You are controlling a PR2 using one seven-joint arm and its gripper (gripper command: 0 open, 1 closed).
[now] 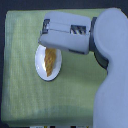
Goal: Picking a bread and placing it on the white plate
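Above the upper edge of the white plate point(42, 66), the arm's gripper point(46, 41) hangs with its boxy grey housing covering that part of the dish. Its fingers are hidden under the housing in this view, so I cannot tell whether they are spread, pressed together or pinching anything.

Just below the housing, the bread point(50, 61) lies lengthwise on the plate, its golden-brown body running from the covered upper end down toward the lower rim. It appears to rest within the rim, so the placing looks done or close to it. Whether its upper end is touching the fingers cannot be made out.

The risk, as I judge it, sits at that hidden contact. If the fingers grip the loaf's end when the arm lifts away, the bread could be dragged up or tipped over the rim. If they have let go but a pad catches the ridged crust, the loaf could be rolled sideways.

Under the plate, the green cloth point(20, 65) covers the worktop, and a snagged loaf could shift the glossy plate on that soft surface. The robot's bulky forearm point(112, 70) fills the exterior view's right, well clear of the dish.
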